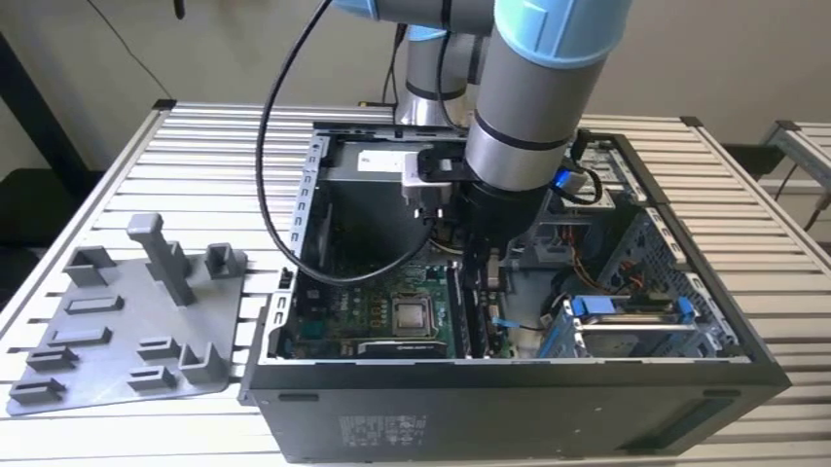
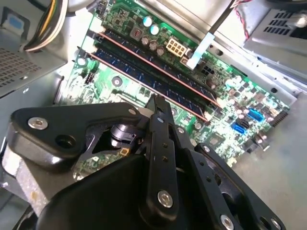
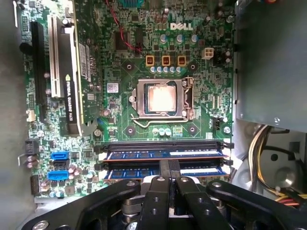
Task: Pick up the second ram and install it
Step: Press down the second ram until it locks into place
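Observation:
Two dark memory sticks stand side by side in the motherboard slots. The second ram is the one closer to the gripper. My gripper is shut, with its tips together over the middle of that stick's top edge. Nothing is between the fingers. In the exterior view the gripper reaches down inside the open computer case, over the slots to the right of the silver processor.
The other stick lies just beyond the second ram. An expansion card stands upright in the board. Case walls, a drive cage and cable bundles crowd the gripper. A grey tray with posts lies outside the case.

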Available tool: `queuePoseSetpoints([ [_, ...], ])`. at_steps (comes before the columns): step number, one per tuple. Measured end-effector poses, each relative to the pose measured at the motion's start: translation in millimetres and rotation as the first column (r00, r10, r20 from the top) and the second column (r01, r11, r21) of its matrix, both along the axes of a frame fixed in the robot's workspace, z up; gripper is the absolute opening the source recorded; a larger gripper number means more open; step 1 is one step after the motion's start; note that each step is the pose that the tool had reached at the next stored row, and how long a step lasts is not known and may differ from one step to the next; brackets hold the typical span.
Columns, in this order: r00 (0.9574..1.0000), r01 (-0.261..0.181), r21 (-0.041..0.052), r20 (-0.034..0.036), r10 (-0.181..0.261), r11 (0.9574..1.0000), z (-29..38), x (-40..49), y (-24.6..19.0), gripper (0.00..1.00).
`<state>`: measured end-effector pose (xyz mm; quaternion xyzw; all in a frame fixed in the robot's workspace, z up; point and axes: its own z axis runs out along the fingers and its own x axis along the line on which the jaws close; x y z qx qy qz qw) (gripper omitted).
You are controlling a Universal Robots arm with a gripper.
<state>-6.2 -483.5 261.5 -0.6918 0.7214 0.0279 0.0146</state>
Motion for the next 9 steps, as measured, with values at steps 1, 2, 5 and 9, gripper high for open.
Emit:
queuePoseSetpoints([
  [1, 1.0, 0.0, 0.0002, 0.0001, 0.0, 1.0, 0.5, 0.0, 0.0, 0.11],
  [2, 1.0, 0.0, 0.0001, 0.0001, 0.0, 1.0, 1.1, 0.0, 0.0, 0.11],
  [5, 1.0, 0.0, 0.0001, 0.0, 0.0, 1.0, 2.9, 0.0, 0.0, 0.11],
  [9, 1.0, 0.0, 0.0, 0.0001, 0.0, 1.0, 5.3, 0.0, 0.0, 0.11],
])
